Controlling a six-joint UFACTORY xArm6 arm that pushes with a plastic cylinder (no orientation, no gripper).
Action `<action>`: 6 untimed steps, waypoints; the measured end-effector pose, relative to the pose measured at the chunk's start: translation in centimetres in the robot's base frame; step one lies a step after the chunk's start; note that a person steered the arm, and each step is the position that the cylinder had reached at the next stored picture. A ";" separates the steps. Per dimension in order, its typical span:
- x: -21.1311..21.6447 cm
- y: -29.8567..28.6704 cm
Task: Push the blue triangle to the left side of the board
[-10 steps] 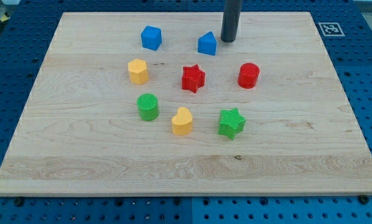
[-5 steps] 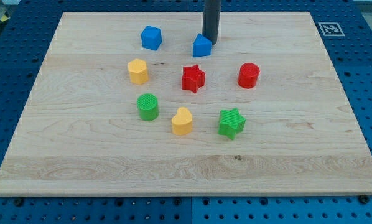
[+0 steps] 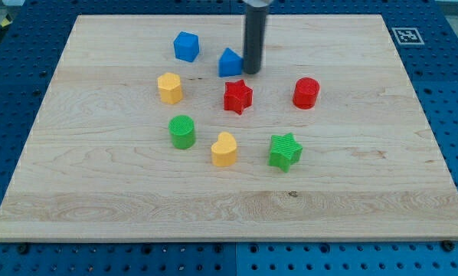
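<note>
Blue is the colour to watch: the blue triangle (image 3: 229, 63) sits near the worktop's (image 3: 367, 207) top edge, about midway across, with the dark rod (image 3: 254, 38) standing upright just on its right flank. My tip (image 3: 253, 72) looks to be touching that block's right side, or as near as makes no difference, which is the sensible place to be when the block has to travel toward the left edge. No hand is fitted to this arm, so nothing opens, closes or takes hold; the rod can only shove. Directly in the way to the left lies the blue cube (image 3: 186, 46), slightly nearer the top edge, and I judge a straight push could knock into it unless the line dips a little. Below the triangle are the red star (image 3: 237, 96) and, toward the right edge, the red cylinder (image 3: 306, 93). A yellow block (image 3: 169, 87) sits lower left of the triangle, with the green cylinder (image 3: 182, 131), a yellow heart (image 3: 224, 149) and the green star (image 3: 285, 150) spread further toward the bottom edge. Most of the journey leftward looks undone.
</note>
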State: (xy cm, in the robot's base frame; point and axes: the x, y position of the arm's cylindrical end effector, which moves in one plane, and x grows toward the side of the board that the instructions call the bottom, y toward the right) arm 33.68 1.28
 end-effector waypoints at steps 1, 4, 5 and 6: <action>-0.6 -5.7; -2.4 -10.6; -5.2 -13.0; -5.3 -13.8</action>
